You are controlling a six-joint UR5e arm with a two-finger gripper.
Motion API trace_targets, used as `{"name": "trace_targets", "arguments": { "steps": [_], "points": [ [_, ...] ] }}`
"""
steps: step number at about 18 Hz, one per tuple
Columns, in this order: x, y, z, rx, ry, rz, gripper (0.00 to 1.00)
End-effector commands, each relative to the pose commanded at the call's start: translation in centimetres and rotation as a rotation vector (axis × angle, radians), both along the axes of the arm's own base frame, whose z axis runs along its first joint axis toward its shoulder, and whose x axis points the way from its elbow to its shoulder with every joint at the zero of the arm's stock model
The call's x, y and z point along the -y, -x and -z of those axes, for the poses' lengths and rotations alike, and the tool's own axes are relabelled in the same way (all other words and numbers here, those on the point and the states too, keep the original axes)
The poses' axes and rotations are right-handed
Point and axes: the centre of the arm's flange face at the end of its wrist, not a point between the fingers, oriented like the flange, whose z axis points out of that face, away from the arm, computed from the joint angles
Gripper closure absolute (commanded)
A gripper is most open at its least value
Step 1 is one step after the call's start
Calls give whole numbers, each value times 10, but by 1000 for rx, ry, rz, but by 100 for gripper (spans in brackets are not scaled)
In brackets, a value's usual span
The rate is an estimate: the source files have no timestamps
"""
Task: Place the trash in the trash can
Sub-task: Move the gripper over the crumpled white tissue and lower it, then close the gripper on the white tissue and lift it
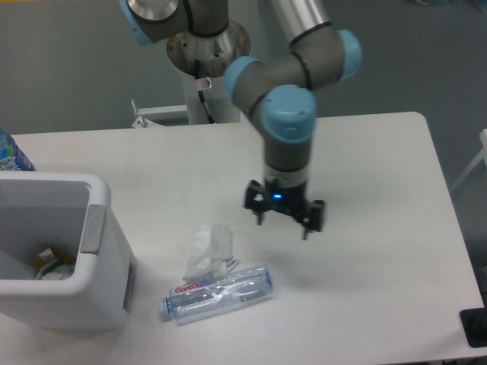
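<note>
Desk [396,160] first: a white top with rounded corners, carrying everything here. My arm [285,91] comes down from the far edge, grey tubes with light blue joint caps, and ends above the middle of the desk. At the left edge stands the trash can [103,293], a white bin with rounded corners and a grey recessed panel on the side that faces me; some scraps lie in its bottom (too small to tell what they are). Near the front edge, just right of the can, lies the crushed clear bottle [221,292], on its side, its red-and-purple label toward the can. The crumpled white wad [208,251] sits just behind the bottle, touching it or nearly so. At the far left edge, behind the can, a bit of a blue-labelled bottle [11,152] shows. My gripper [283,223] hangs above the desk, to the right of the wad and well apart from it, fingers spread wide and pointing down, with nothing between them.
</note>
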Motion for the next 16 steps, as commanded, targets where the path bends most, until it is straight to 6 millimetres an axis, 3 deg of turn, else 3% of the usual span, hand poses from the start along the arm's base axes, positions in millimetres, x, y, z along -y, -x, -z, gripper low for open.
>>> {"name": "trace_targets", "arguments": {
  "steps": [4, 10, 13, 16],
  "points": [
    [-16, -25, 23, 20, 21, 31, 0],
    [-34, -39, 67, 29, 61, 63, 0],
    [-36, -41, 77, 31, 80, 71, 1],
    [-37, -40, 77, 33, 79, 67, 17]
  ]
}}
